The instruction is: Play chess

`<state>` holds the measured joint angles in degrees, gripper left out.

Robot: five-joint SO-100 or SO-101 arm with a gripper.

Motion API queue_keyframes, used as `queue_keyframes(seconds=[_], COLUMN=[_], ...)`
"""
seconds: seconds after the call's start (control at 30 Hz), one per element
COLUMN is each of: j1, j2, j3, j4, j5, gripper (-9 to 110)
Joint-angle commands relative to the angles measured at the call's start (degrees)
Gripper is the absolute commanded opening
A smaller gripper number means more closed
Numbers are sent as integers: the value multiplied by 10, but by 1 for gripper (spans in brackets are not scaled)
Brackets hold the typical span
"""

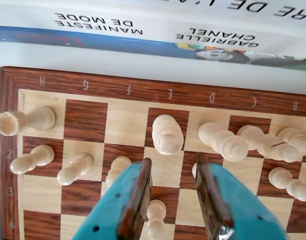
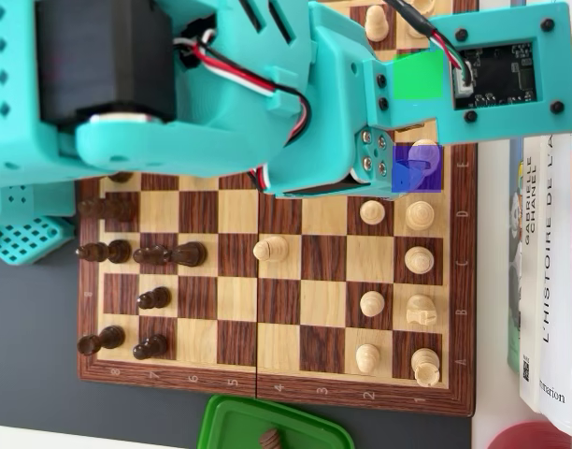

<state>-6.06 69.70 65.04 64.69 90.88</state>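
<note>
The setting reads as a home or hobby desk rather than a laboratory or factory. Indicators:

- Books (image 1: 158, 30) lie flat beside the chessboard (image 2: 267, 281); the spines carry French titles, "Manifeste de mode" and "Gabrielle Chanel" in the wrist view, "L'histoire de l'a…" in the overhead view.
- The chessboard is a wooden leisure set with lettered and numbered borders, resting on a dark mat (image 2: 34, 355) over a white bench (image 2: 496, 281).
- A green plastic lid or container (image 2: 267, 426) sits at the board's lower edge in the overhead view.
- The arm (image 2: 221, 84) is a teal printed hobby unit with exposed wiring and a bare circuit board.
</note>
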Motion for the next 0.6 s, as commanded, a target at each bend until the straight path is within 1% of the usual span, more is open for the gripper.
queue_keyframes(seconds=[0.0,0.17,0.57], j1=[-1,4,-7], j2=[-9,-33,-40], j3=[-49,-80,-75], j4=[-4,-2,-2], j5=[6,4,5], gripper=[14,14,14])
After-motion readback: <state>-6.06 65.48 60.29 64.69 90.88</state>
